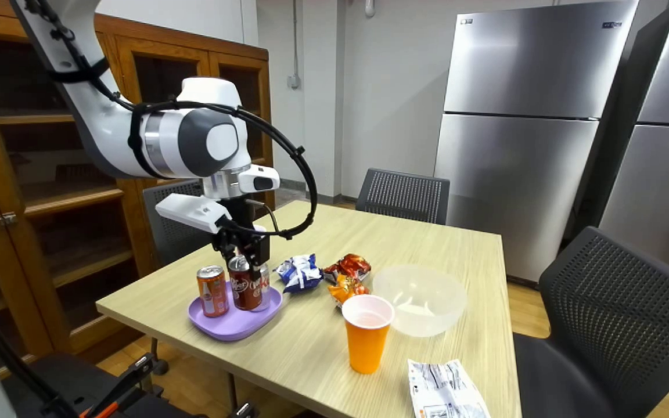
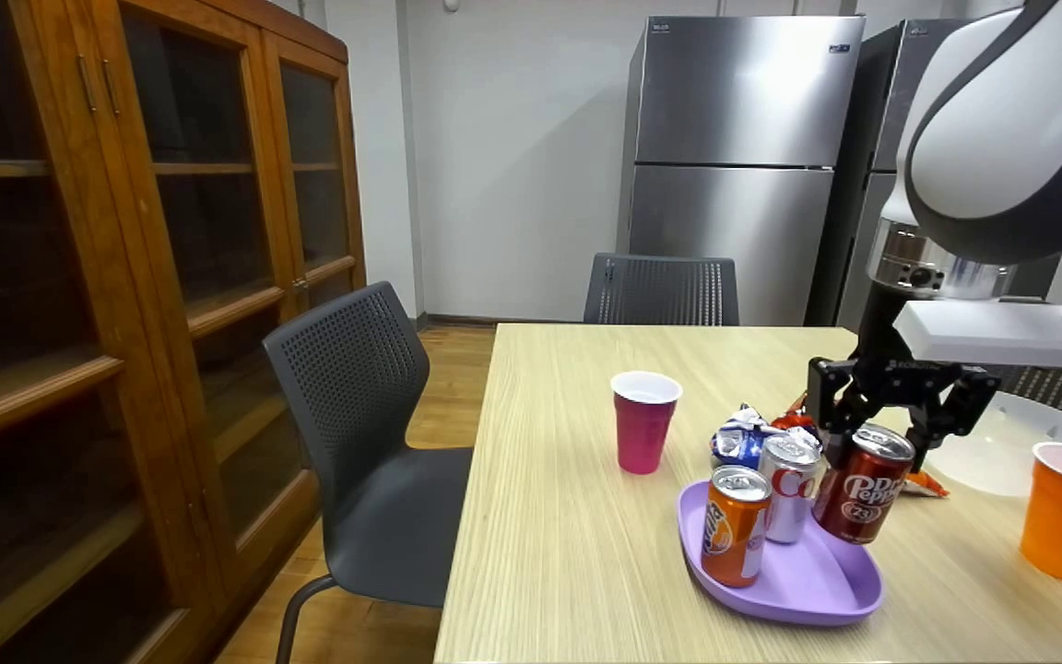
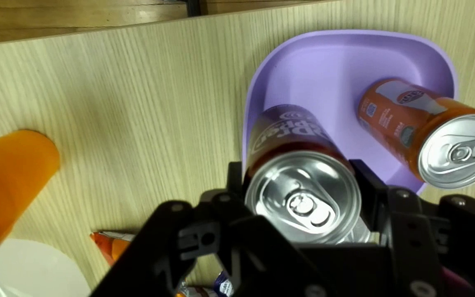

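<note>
My gripper (image 3: 297, 177) is shut on a dark red Dr Pepper can (image 2: 866, 489), one finger on each side near its top. The can leans a little in an exterior view and is over the purple tray (image 2: 794, 590); I cannot tell whether its base touches the tray. The gripper also shows in an exterior view (image 1: 247, 261). An orange Fanta can (image 3: 402, 115) stands on the tray, apart from the gripper. A silver Coke can (image 2: 787, 493) stands on the tray beside the Dr Pepper can; in the wrist view it is mostly hidden beneath it.
Blue (image 1: 299, 274), red (image 1: 351, 266) and orange (image 1: 346, 287) snack bags lie beside the tray. An orange cup (image 1: 366, 342), a translucent bowl (image 1: 427, 302) and a white packet (image 1: 445, 389) are on the table. A pink cup (image 2: 645, 429) stands further off. Chairs surround the table.
</note>
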`<state>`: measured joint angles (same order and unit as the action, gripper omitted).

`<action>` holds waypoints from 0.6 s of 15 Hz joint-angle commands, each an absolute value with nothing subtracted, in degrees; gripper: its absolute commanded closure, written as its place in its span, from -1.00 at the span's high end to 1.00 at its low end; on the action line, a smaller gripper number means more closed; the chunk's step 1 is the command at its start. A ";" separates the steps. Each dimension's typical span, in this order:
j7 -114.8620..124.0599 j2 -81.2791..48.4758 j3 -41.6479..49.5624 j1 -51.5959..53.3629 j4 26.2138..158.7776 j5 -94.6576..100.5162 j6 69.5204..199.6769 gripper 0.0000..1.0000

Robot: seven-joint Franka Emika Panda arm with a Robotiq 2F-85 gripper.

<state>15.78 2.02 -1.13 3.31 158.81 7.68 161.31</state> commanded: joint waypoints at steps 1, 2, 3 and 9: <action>12.36 3.08 -2.88 4.06 158.84 5.03 160.23 -0.21; 12.25 2.95 -3.11 4.19 158.81 5.12 160.15 -0.21; 12.58 2.70 -3.35 4.29 158.83 5.64 160.14 -0.21; 14.67 0.44 -4.42 4.95 158.83 7.80 160.51 -0.21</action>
<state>14.31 0.56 -3.57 4.71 158.85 6.85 161.20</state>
